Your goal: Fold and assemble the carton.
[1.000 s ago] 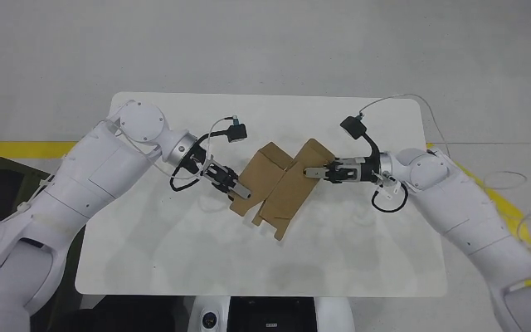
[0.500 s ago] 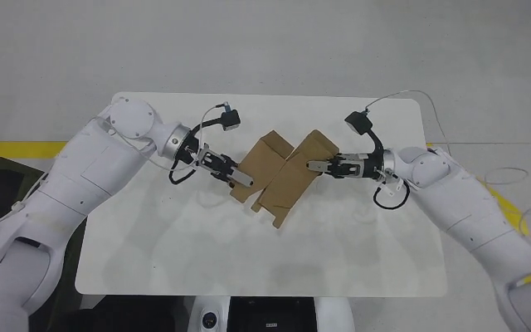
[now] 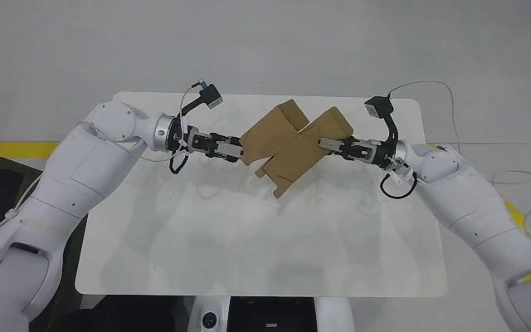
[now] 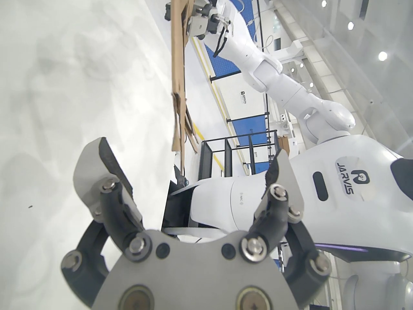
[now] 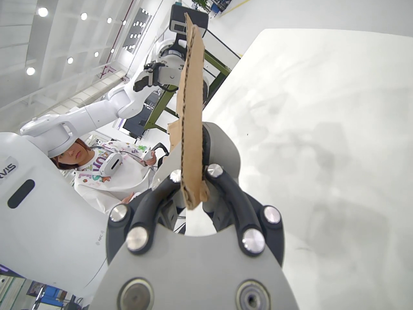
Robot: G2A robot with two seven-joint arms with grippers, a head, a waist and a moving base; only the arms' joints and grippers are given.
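A flattened brown carton hangs over the far middle of the white table. My right gripper is shut on its right edge; in the right wrist view the cardboard stands edge-on, pinched in that gripper. My left gripper sits just off the carton's left edge, open and holding nothing. In the left wrist view that gripper has its fingers spread wide, and the carton shows edge-on a short way beyond them, with the right gripper at its far end.
The near half of the table has free room. The carton lies close to the table's far edge. Thin cables loop off both wrists, one by the right arm.
The right gripper has carried the carton toward the far edge of the table and swung it flatter. The left gripper has moved the same way, staying at the carton's left edge.
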